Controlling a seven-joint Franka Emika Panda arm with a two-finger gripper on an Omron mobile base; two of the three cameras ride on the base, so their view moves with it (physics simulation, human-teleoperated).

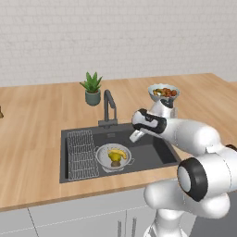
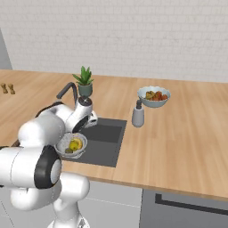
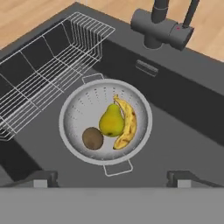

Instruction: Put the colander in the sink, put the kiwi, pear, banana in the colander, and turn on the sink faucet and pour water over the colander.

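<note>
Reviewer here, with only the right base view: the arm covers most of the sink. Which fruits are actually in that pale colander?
Observer: The hand view shows all three in the pale perforated colander: brown fuzzy kiwi, yellow-green pear, curved yellow banana.
Operator: Is the gripper holding anything?
Observer: No, the gripper is open above the colander, with nothing between its fingertips.
Operator: Water running?
Observer: No stream falls from the dark angular faucet in the left base view.
</note>
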